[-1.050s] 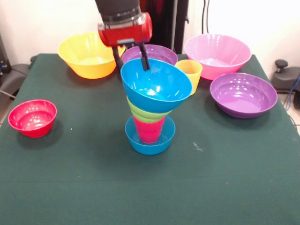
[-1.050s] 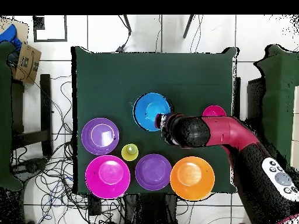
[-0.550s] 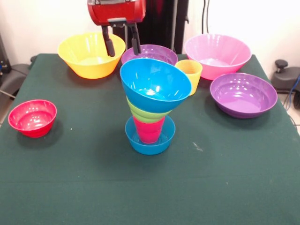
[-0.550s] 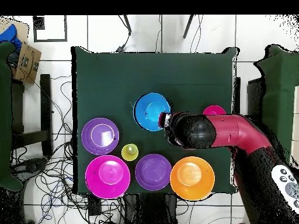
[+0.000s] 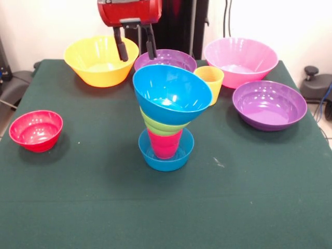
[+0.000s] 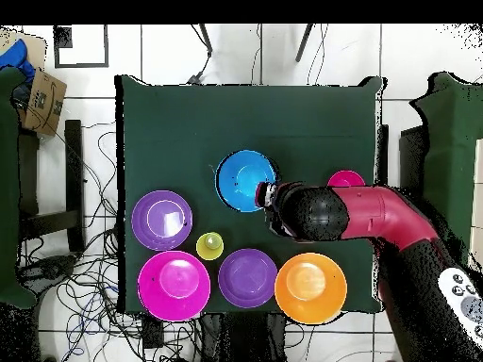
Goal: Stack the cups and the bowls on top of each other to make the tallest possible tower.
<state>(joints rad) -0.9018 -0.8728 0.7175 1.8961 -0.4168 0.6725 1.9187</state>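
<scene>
Front view: the gripper (image 5: 135,51) hangs spread and empty above the tower (image 5: 168,116), at about 11 o'clock from the tilted medium blue bowl (image 5: 172,94) on top. The next piece should go on gently and centred (that top bowl already leans), perhaps the purple bowl (image 5: 166,58) just behind.

Overhead view: the gripper (image 6: 268,196) sits at about 4 o'clock off the medium blue bowl (image 6: 246,180), probably clear of its rim, though the arm (image 6: 349,215) hides the fingers.
</scene>
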